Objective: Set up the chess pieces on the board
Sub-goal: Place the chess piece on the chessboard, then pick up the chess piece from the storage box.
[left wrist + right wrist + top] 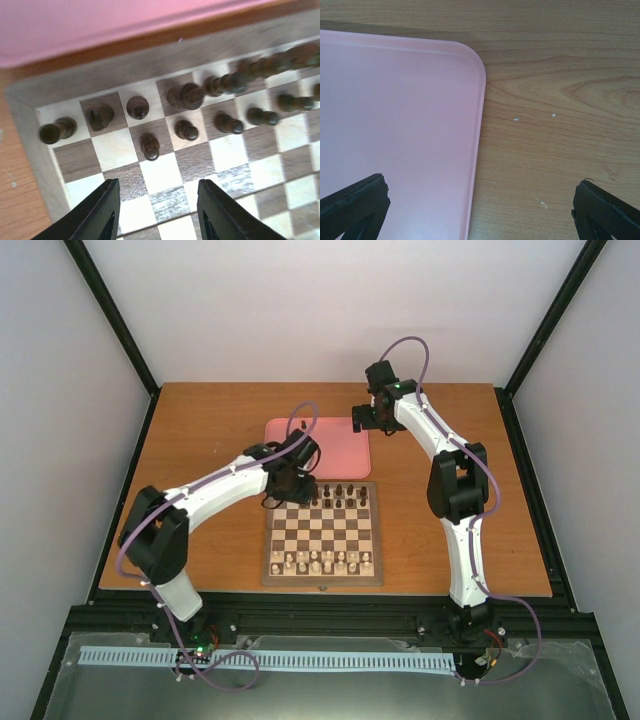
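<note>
the left claw is hovering spread and empty over the far left corner of the board, where the chess pieces are standing in two far rows. the right claw is hanging wide open beyond the board, above a pink tray corner.

No text, number, label or brand could be read on the board, pink tray or desk.
</note>
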Controlling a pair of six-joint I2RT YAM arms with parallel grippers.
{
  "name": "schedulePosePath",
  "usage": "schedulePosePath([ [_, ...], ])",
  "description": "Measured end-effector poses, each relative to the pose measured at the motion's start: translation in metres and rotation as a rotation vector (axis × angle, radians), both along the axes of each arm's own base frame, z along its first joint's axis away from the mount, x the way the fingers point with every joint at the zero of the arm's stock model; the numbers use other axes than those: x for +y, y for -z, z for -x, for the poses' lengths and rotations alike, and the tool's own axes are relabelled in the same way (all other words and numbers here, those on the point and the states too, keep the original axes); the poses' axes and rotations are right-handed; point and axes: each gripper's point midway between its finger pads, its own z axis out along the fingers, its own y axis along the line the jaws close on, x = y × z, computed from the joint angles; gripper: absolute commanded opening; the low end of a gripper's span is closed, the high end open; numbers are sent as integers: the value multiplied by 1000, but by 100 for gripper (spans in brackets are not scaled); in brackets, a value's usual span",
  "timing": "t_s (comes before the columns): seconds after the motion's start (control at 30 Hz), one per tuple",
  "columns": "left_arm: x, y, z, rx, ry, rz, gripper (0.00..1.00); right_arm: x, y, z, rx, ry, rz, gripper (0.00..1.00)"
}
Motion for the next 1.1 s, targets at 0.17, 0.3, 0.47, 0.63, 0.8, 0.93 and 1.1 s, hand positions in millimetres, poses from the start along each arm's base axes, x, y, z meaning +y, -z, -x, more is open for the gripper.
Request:
schedulePosePath([
  [0.17,0,-64,-8,-101,-9,51,69,0,-1,0,-1,0,0,100],
  [0.3,2,-110,-30,-207,-30,93,70,0,-3,0,-6,1,-2,100],
  [0.47,33,-119,-82,-254,-118,84,68,0,-6,-1,-12,1,-5,100],
  [0.63,50,-84,-149,-228,-170,31,67,2,-16,-5,-35,1,-13,100],
  [0.8,37,-43,-192,-203,-143,10,62,3,-24,-9,-55,2,-18,100],
  [0.93,24,-12,-215,-183,-122,7,61,3,-24,-9,-54,2,-17,100],
  [1.1,21,16,-221,-147,-117,-9,60,2,-23,-7,-46,3,-14,100],
])
